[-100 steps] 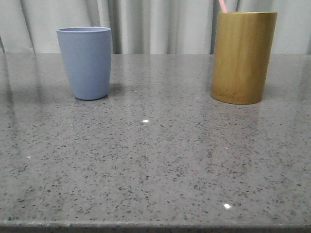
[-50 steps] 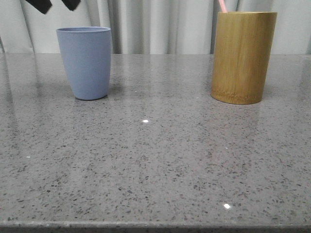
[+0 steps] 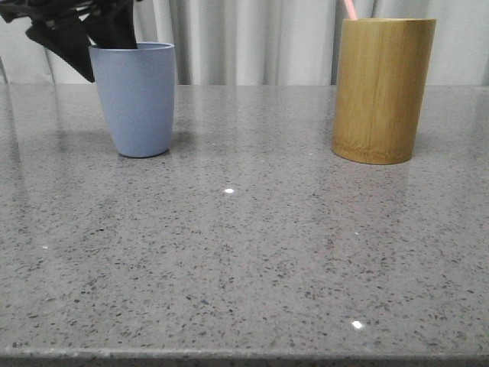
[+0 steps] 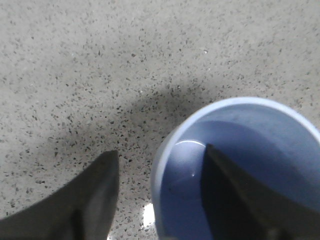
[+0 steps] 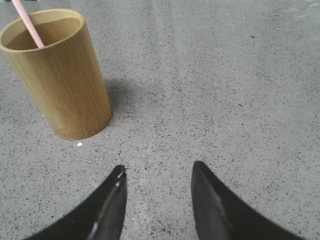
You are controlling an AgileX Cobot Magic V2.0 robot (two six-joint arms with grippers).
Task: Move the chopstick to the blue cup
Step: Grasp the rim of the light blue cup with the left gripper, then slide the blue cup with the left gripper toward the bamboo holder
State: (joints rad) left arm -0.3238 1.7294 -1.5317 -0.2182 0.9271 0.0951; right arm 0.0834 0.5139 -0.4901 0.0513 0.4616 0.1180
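- Straddling the rim of the blue cup (image 3: 136, 98), the left gripper (image 4: 159, 162) is spread, one finger inside the cup and the other outside its wall; it pinches nothing.
- Standing in the bamboo cylinder (image 3: 380, 90), well apart from the blue cup across the bench (image 3: 244, 252), the chopstick (image 3: 350, 9) shows only its pink upper end above the cylinder's rim, leaning against the inner wall.
- Hovering over bare bench near the bamboo cylinder, the right gripper (image 5: 157, 172) is spread and empty, its tips aimed beside the cylinder and not over the chopstick.
- Risk at the blue cup: with one finger already inside, closing or a sideways drift of the left gripper could tip or drag the light cup, and a finger left in the mouth could block the chopstick's way in.
- Risk at the bamboo cylinder: the stick is thin and leans, so a slightly off-line pinch by the right gripper could miss it, knock it around the rim, or nudge the cylinder itself.
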